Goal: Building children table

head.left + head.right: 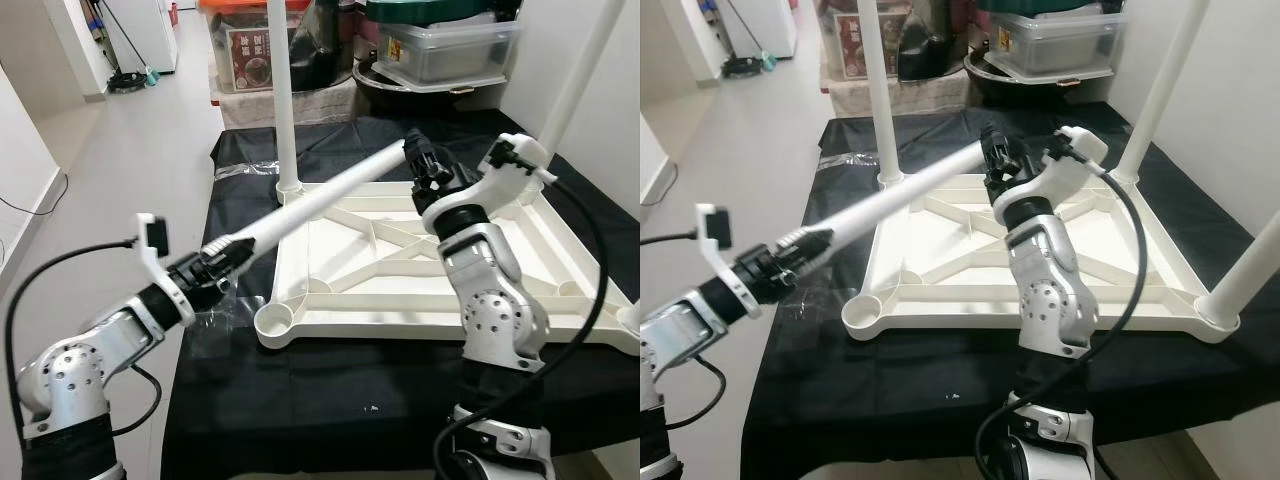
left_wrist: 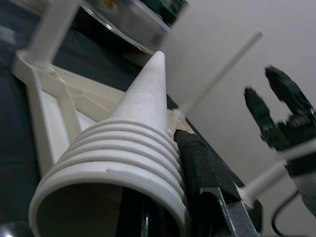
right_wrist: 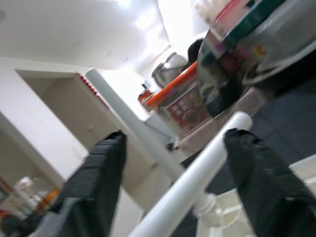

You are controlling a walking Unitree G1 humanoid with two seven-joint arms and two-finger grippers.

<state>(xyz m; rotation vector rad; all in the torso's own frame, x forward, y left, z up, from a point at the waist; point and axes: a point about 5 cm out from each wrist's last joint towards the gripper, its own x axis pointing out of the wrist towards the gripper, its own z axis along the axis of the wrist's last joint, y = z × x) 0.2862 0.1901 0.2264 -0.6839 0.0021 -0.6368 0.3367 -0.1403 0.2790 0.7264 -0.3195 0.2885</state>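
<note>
While the left gripper (image 1: 222,262) clenches the ribbed end of a loose white table leg (image 1: 320,200), the right gripper (image 1: 425,160) spreads open around its far end above the upturned tabletop (image 1: 400,290); box labels are unreadable.

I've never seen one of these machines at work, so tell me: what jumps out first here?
A long white table leg slants across the scene; the left hand is shut on its ribbed end, while the open right hand straddles its far end. Beneath it a white tabletop lies upside down on a black-covered table, with other legs already standing upright in its corners.
</note>
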